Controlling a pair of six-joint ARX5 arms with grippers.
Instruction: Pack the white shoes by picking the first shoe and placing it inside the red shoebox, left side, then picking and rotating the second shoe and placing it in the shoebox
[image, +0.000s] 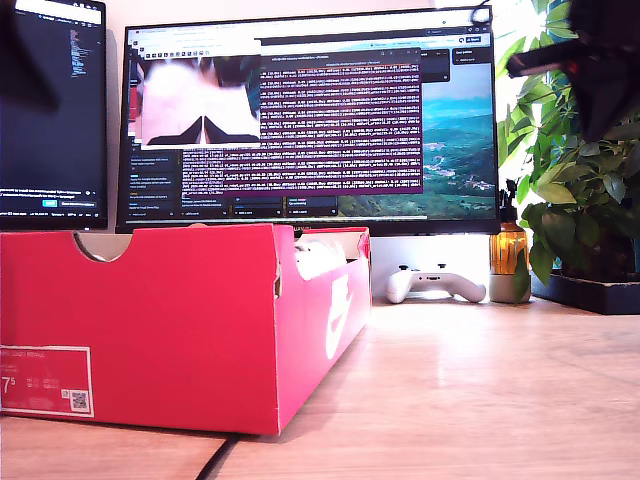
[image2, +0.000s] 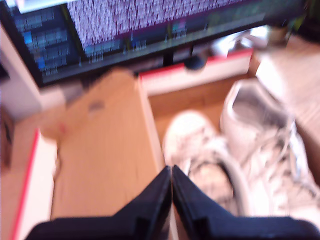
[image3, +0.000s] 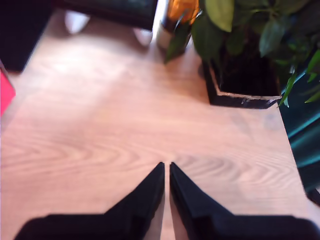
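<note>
Both white shoes lie side by side inside the red shoebox (image2: 200, 66), on its brown floor: one shoe (image2: 200, 155) just beyond my first gripper (image2: 171, 171), the other shoe (image2: 272, 145) beside it. My first gripper hovers above the box wall, shut and holding nothing. In the exterior view the shoebox (image: 150, 330) fills the left, and only a bit of a white shoe (image: 320, 256) shows over its rim. My second gripper (image3: 166, 166) is shut and holding nothing, above bare wooden table, with a red box corner (image3: 5, 92) at the frame's edge.
Two monitors (image: 310, 120) stand behind the box. A white game controller (image: 435, 283), an amber bottle (image: 508, 250) and a potted plant (image: 580, 180) sit at the exterior view's right. A dark, blurred arm part (image: 600, 60) hangs at that view's top right. The brown box lid (image2: 100, 150) lies open beside the box.
</note>
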